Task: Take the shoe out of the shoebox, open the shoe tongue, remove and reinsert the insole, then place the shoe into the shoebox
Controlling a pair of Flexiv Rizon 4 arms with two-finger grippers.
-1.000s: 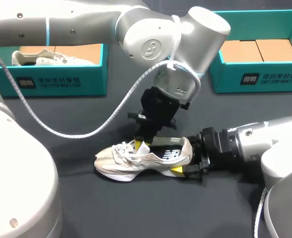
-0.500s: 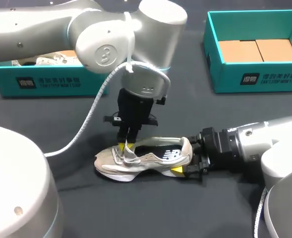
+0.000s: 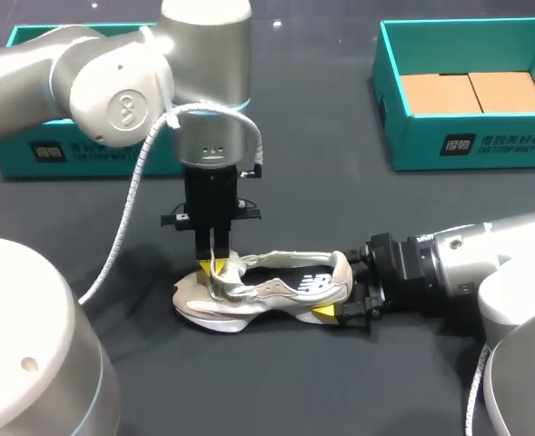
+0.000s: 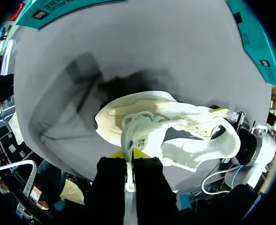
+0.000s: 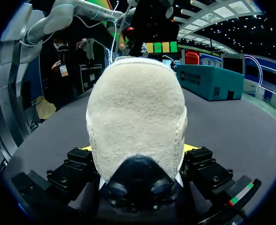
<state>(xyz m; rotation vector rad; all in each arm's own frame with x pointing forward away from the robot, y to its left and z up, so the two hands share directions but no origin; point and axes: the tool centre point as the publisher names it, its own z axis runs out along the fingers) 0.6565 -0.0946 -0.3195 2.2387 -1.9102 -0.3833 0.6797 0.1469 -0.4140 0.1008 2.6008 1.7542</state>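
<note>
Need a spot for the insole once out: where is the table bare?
Bare table between the left shoebox and right shoebox, and the near strip before the shoe. Crowded at the shoe: left hand pinches the tongue, right hand clamps the heel.

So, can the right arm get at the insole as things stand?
Probably not: the right pincer is clamped on the shoe and would have to let go. The left pincer holds the tongue.

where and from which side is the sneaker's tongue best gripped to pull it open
Pinch the thin free top edge of the white fabric tongue from above, as the left gripper does: the cream lace-up sneaker stands on its sole, heel clamped by the right gripper, so that edge sticks up.
</note>
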